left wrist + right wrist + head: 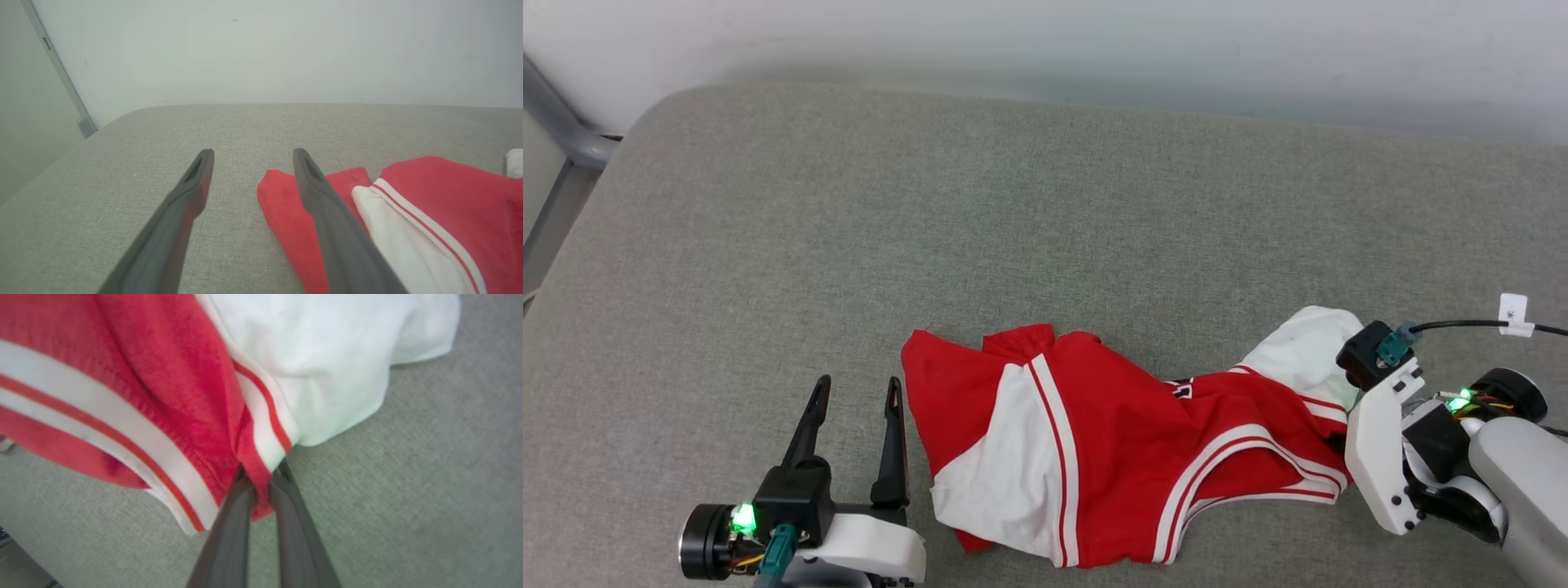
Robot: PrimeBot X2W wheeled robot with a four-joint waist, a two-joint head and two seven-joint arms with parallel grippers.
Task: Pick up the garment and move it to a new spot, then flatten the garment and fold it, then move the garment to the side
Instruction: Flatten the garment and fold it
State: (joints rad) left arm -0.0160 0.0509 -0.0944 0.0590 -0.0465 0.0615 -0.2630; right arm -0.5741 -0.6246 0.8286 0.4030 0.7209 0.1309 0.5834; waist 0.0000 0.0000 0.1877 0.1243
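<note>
Your head camera looks forward and down from above on the grey cushion [1045, 204], up to the wall [1094, 49]. Your left wrist camera sits low and looks along the left hand [253, 153] toward that wall; it shares with the head view the left edge of the garment [449, 192]. Your right wrist camera looks along the right hand [261, 473], very close on the garment's right end, which the head view also has

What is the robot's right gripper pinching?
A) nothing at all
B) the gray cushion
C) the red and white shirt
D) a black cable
C: the right gripper is clamped on a fold at the edge of the red and white jersey T-shirt.
</note>
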